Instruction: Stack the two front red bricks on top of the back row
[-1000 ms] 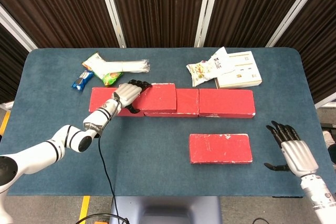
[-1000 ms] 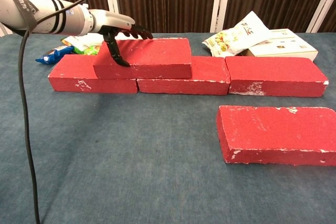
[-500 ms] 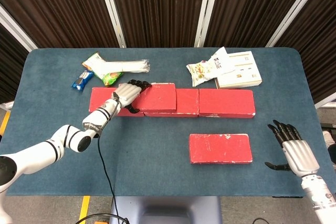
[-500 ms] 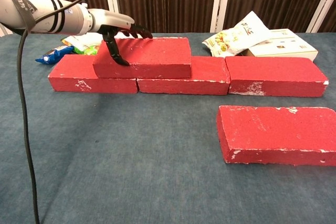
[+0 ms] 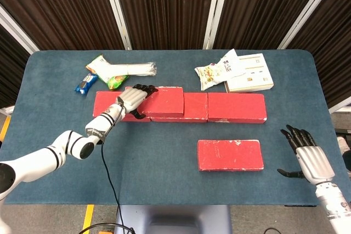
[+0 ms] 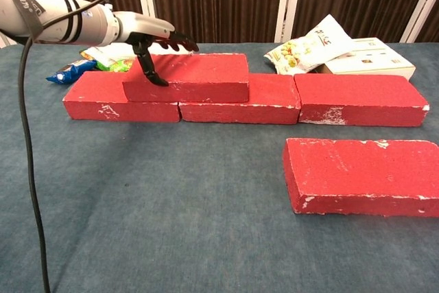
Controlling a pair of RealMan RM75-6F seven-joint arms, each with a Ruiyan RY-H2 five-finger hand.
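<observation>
Three red bricks form the back row: the left brick (image 5: pixel 105 104) (image 6: pixel 99 95), the middle one (image 5: pixel 196 107) (image 6: pixel 271 98) and the right one (image 5: pixel 237 108) (image 6: pixel 360 97). A fourth red brick (image 5: pixel 165 101) (image 6: pixel 195 77) lies on top, across the left and middle ones. My left hand (image 5: pixel 134 98) (image 6: pixel 152 40) grips its left end, fingers over the top and thumb down the front face. One front red brick (image 5: pixel 230 154) (image 6: pixel 363 176) lies flat on the table at the right. My right hand (image 5: pixel 304 154) hovers open to the right of it, apart from it.
Snack packets (image 5: pixel 104 72) (image 6: pixel 96 56) and a blue wrapper (image 5: pixel 85 83) (image 6: pixel 68 71) lie behind the row at the left. A crisp bag (image 5: pixel 216 72) (image 6: pixel 309 46) and a white box (image 5: pixel 249 73) (image 6: pixel 370 60) sit behind it at the right. A black cable (image 6: pixel 31 169) hangs from the left arm.
The top brick has settled slightly lower and squarer on the row under my left hand. My right hand has stayed where it was.
</observation>
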